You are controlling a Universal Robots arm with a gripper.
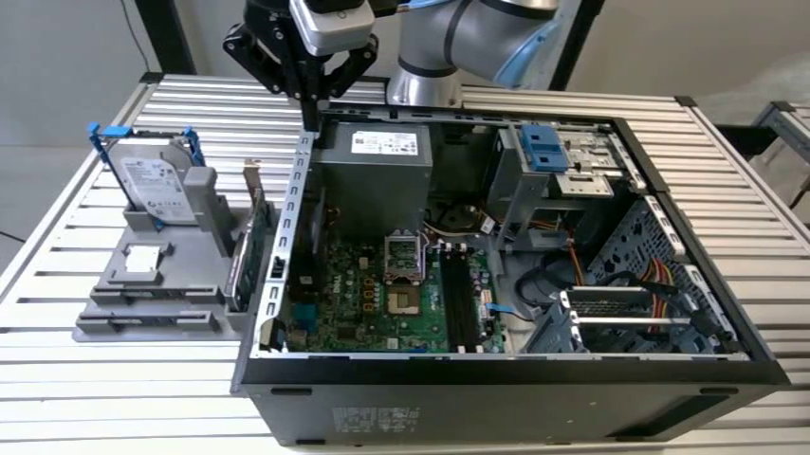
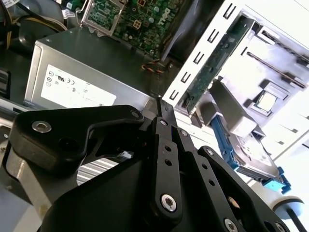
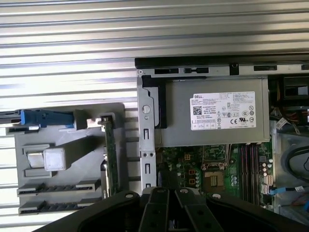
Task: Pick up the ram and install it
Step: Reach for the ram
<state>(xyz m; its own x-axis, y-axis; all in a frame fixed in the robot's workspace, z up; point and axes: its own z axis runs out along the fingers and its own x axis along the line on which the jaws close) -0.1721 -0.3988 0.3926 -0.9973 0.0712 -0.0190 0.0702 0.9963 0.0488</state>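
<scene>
End effector (image 1: 310, 118) closed | over case (image 1: 302, 190) wall | power-supply label (image 1: 383, 142) white, printed

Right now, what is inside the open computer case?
A power supply, the green motherboard with a processor socket, a drive cage and cables. Whatever lies under the power supply and cage is covered.

This is looking like a robotics lab or workshop: a robot arm (image 1: 469, 38) with a gripper (image 1: 310, 121) is hanging over the edge of an opened computer case (image 1: 506, 389), which is lying on a slatted metal table (image 1: 101, 398) beside a grey parts holder (image 1: 152, 318).
</scene>
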